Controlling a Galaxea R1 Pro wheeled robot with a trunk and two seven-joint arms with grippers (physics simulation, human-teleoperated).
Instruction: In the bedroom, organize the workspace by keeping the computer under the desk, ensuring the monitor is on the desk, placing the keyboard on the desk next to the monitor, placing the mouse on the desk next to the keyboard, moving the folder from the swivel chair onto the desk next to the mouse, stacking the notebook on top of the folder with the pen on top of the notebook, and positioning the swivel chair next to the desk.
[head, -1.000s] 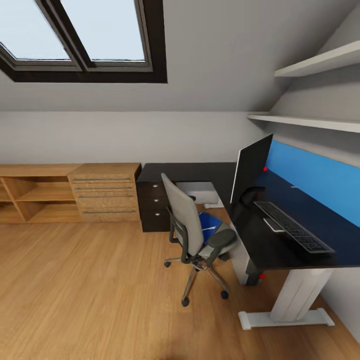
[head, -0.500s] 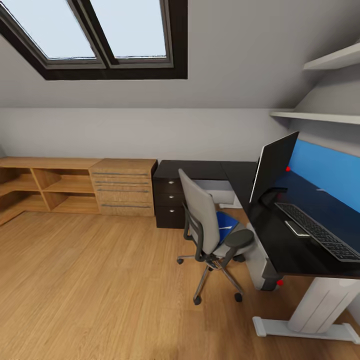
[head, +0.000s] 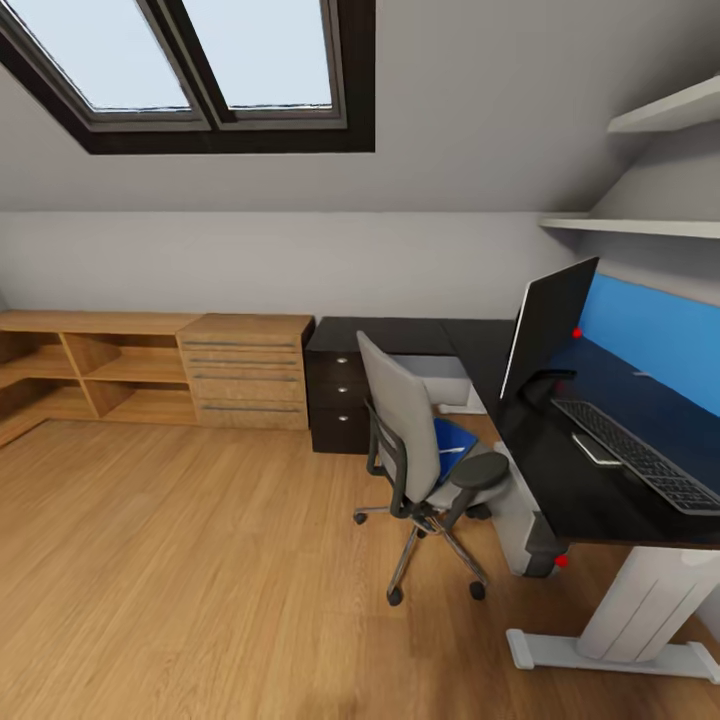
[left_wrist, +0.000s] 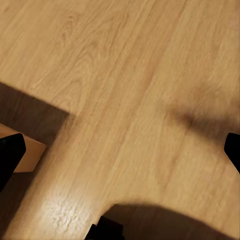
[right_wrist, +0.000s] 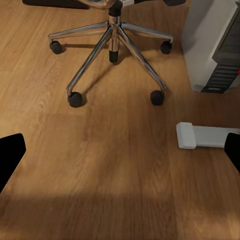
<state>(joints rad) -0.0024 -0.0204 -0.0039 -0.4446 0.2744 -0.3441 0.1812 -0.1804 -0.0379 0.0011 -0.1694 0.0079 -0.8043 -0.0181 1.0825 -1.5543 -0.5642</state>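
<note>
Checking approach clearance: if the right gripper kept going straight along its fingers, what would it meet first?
Probably bare wooden floor, just short of the swivel chair base. Both fingertips sit wide apart at the frame edges, nothing between them. Depth is unclear.

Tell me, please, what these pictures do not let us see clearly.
- Head view: the slim dark grey keyboard is cut off by the picture's right edge.
- Head view: the blue flat folder on the grey padded swivel chair is partly hidden by the backrest and armrest.
- Right wrist view: the grey boxy computer is cut off by the picture's edge.
- The mouse cannot be made out in any view.
</note>
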